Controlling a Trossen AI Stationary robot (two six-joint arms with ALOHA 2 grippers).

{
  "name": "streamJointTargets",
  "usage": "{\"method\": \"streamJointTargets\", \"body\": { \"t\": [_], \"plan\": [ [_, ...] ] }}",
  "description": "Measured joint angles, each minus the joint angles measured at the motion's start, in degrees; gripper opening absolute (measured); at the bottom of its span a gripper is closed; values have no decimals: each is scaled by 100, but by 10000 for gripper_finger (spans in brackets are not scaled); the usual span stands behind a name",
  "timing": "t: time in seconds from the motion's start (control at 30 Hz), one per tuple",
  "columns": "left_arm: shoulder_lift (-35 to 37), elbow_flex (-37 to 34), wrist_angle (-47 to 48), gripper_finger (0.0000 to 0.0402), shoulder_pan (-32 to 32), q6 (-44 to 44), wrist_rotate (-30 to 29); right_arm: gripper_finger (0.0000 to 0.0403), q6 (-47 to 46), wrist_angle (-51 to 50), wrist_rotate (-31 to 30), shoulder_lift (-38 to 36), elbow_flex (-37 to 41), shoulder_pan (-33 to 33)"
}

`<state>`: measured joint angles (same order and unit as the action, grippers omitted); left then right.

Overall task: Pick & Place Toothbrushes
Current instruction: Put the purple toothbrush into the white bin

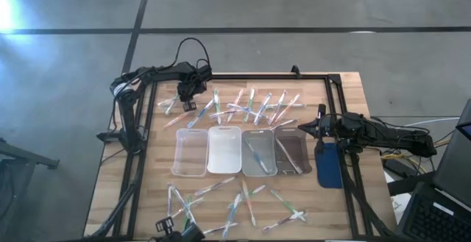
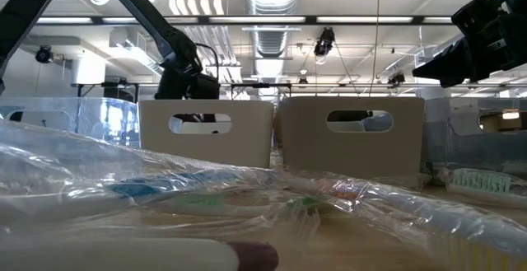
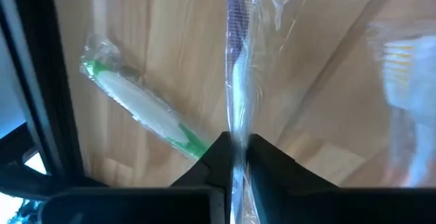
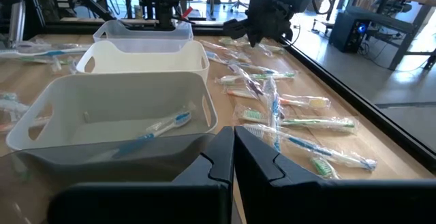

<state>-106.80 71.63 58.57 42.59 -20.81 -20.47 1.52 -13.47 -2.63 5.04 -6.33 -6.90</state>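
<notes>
Clamping down, the left pincer (image 3: 238,157) grips a purple-tipped wrapped toothbrush (image 3: 236,81) at upper left of the high view, a green toothbrush (image 3: 143,108) lying just beside it on the tabletop (image 3: 177,40). Pickup underway, I'd say; next comes a lift toward the trays (image 1: 188,152). The right pincer (image 4: 233,157) waits clenched at the right. Whether the brush is off the wood is hard to make out.

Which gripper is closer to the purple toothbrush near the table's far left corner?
Left. The left gripper is shut on the purple toothbrush. The right gripper is across the table, beside the rightmost tray.
</notes>
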Motion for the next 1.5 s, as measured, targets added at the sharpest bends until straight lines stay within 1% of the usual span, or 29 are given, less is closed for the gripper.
{"method": "streamJointTargets", "body": {
  "t": [0.13,0.3,0.47,0.57,0.6,0.67,0.77,0.8,0.87,0.93,0.97,1.03,1.2,1.33,1.5],
  "plan": [
    [2,295,368,29,-34,64,-1,8,0,0,0,0,0,0],
    [6,732,505,36,-142,-59,129,8,0,0,0,0,0,0],
    [11,1200,507,32,-249,-273,701,8,0,2,0,2,0,0],
    [13,1412,376,32,-314,-621,1005,8,0,2,0,2,0,0],
    [13,1457,305,33,-332,-833,1048,8,0,2,0,2,0,0],
    [17,1487,202,35,-363,-1567,1047,8,0,2,-2,2,0,0],
    [17,1446,191,35,-414,-3135,913,8,0,2,-1,2,0,0],
    [17,1421,211,35,-441,-3668,764,8,0,2,-2,2,0,0],
    [17,1364,229,32,-525,-4562,284,8,0,2,-2,2,0,0],
    [17,1307,233,32,-623,-5251,-294,8,0,0,0,4,0,0],
    [17,1279,227,33,-673,-5492,-492,8,0,2,-2,6,0,0],
    [17,1233,240,34,-760,-5910,-653,8,0,0,0,7,0,0],
    [20,1122,296,31,-1090,-6743,-612,8,0,2,0,7,0,0],
    [104,1082,292,30,-1301,-6859,-406,8,0,0,0,7,0,0],
    [362,1072,333,29,-1496,-6905,-395,8,0,0,0,6,0,0]
  ]
}}
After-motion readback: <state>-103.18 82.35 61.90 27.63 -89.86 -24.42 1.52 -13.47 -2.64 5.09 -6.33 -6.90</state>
